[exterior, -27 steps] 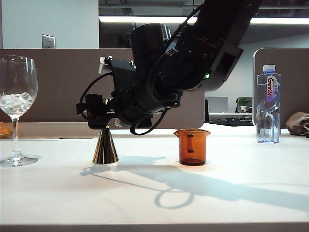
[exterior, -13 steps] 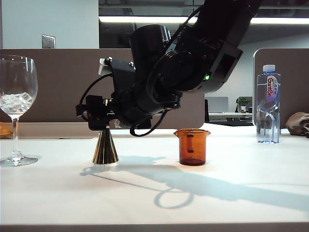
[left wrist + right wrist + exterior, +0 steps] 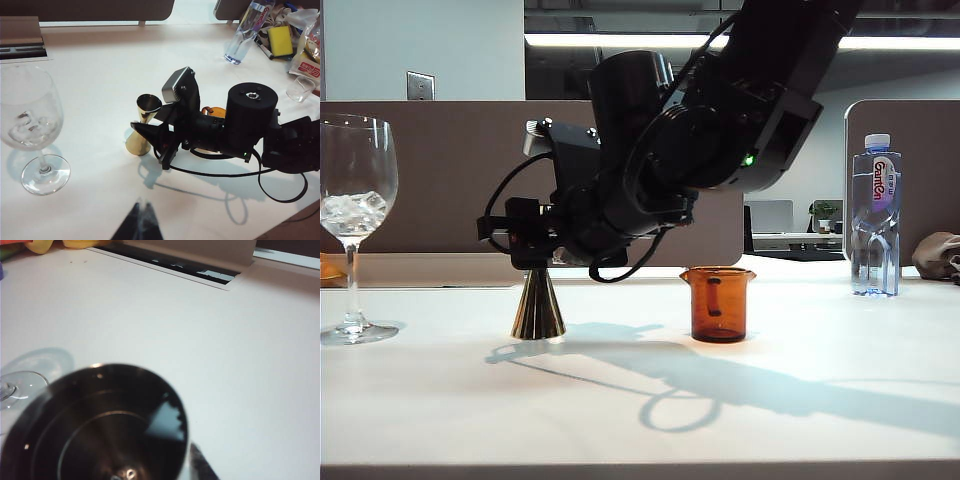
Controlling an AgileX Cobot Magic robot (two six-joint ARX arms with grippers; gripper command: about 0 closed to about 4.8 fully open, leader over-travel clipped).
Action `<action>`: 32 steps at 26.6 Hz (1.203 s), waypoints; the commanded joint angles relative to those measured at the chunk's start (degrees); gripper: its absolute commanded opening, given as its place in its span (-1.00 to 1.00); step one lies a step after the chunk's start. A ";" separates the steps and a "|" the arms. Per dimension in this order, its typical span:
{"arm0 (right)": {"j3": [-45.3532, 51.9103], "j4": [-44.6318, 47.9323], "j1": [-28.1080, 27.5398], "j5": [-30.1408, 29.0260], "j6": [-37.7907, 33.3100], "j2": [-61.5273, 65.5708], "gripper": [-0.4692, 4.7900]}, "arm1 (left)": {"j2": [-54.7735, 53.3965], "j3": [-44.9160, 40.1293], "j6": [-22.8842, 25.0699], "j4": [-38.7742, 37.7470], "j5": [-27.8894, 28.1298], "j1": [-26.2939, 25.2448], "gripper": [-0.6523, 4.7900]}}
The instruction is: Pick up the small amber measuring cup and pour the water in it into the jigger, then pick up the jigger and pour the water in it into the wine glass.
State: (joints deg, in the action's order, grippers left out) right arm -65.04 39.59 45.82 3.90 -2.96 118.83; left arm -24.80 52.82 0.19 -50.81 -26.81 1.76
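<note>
Jigger [image 3: 538, 308] upright on white table [image 3: 640, 400]; right tool [image 3: 150, 134] around waist.

The right arm [image 3: 720, 110] is bulky matte black with rounded cylindrical joint housings, a small green light at its 3 o'clock side, a silver-grey camera block [image 3: 176, 85] above the right gripper [image 3: 145, 131], and thin black cables looping beneath.
</note>
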 commanded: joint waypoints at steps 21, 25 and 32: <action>-0.28 1.01 0.46 -0.02 -0.26 -0.22 -0.28 | -0.02 0.17 0.04 0.68 -0.20 -0.02 -0.77; -0.28 1.01 0.46 -0.02 -0.26 -0.22 -0.30 | -0.02 0.17 0.04 0.68 -0.20 -0.04 -0.77; -0.28 1.01 0.46 -0.02 -0.26 -0.22 -0.40 | -0.02 0.17 0.04 0.68 -0.20 -0.02 -0.77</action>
State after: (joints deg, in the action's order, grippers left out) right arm -65.04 39.59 46.13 3.88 -3.16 118.83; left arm -24.80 52.82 0.19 -50.81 -26.81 1.76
